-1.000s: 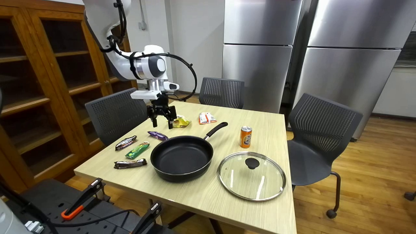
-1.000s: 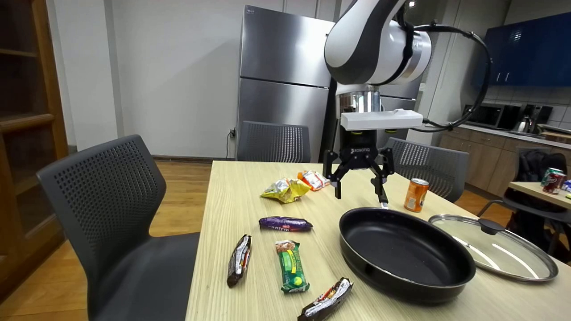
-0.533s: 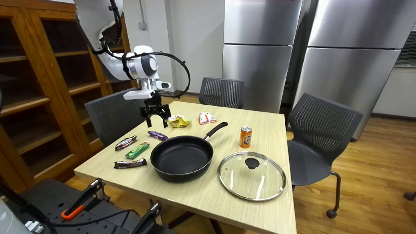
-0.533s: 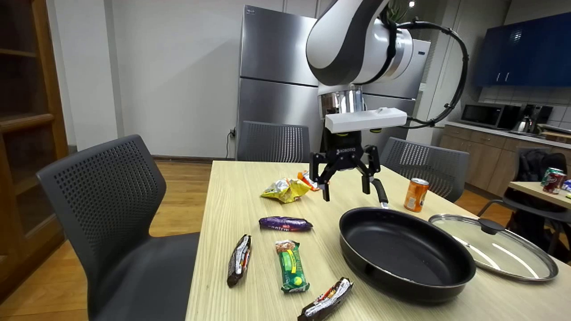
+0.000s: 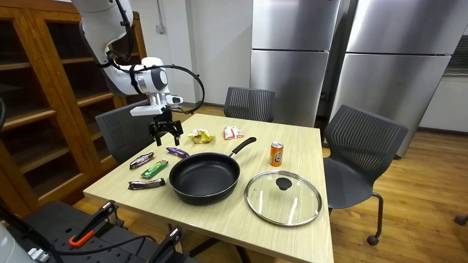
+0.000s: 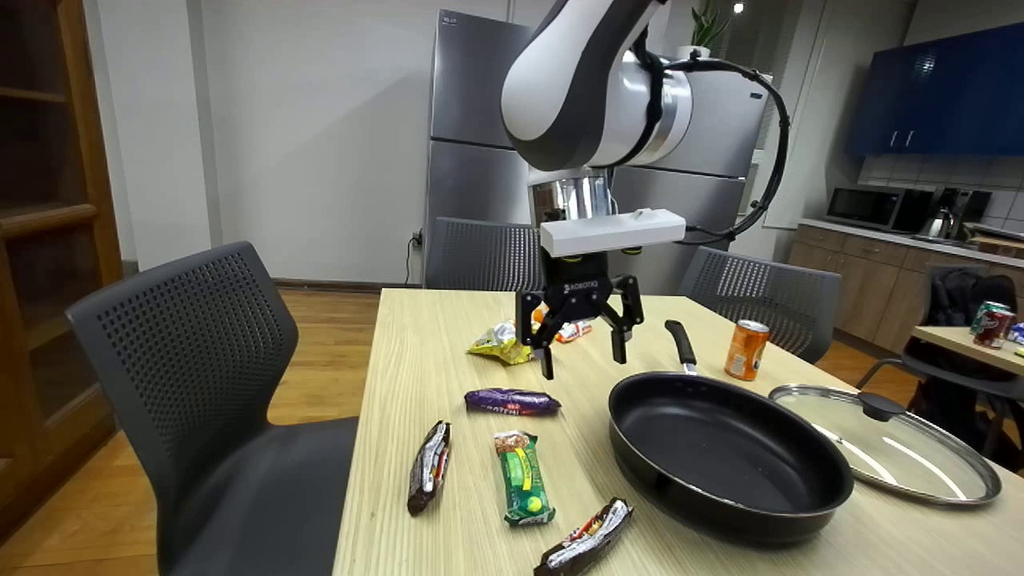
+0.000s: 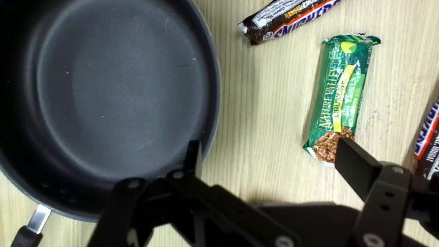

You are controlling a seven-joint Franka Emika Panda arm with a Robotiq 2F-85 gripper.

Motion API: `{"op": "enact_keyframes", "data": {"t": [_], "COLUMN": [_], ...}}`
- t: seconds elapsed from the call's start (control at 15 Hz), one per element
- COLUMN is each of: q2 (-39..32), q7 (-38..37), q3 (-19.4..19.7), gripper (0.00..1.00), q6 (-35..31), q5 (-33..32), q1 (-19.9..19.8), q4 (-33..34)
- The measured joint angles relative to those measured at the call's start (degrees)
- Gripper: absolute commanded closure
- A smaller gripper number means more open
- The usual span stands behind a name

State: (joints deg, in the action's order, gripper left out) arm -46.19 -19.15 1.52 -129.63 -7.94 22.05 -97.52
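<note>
- Far left in an exterior view, a Snickers bar (image 6: 430, 468) lies on the surface (image 6: 404, 344), the closest of the bars to its left edge; a wide sweep may push it off.
- Next is the yellow snack bag (image 6: 499, 345), crumpled and probably light; a low pass of the jaws may drag it along.
- The purple bar (image 6: 512, 402) lies flat on the surface, between this bag and the Nature Valley bar (image 6: 525, 480). It is the thing nearest to the jaws; its smooth wrapper may slip if only one end is pinched.
- The jaws stand apart above the surface, with nothing between them. In the wrist view, one finger (image 7: 191, 157) overlaps the frying pan (image 7: 123, 89) near its rim, so a straight descent could knock it, though the height is hard to judge.
- Rightmost, such a knock may swing the handle (image 6: 680, 342) toward the Fanta can (image 6: 746, 350), or slide the frying pan against the glass lid (image 6: 888, 444).
</note>
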Motion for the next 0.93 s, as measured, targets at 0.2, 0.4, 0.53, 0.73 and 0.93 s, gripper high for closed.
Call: {"op": "enact_keyframes", "data": {"t": [0.2,0.4,0.53,0.73,0.93], "q2": [-1.8,-3.9,-5.3,-7.5,-9.5], "q7": [0.0,0.0,0.0,0.1,0.2], "q3": [-1.1,-1.9,-2.4,-3.1,-3.8], "gripper": [0.0,0.0,0.0,0.0,0.0], "q6": [0.0,0.0,0.0,0.0,-0.2], "q5": [0.4,0.7,1.0,1.7,2.2], "q1": [-0.1,-0.1,-0.2,-0.2,-0.2], "q4": [1.9,3.7,4.9,6.4,7.6]}}
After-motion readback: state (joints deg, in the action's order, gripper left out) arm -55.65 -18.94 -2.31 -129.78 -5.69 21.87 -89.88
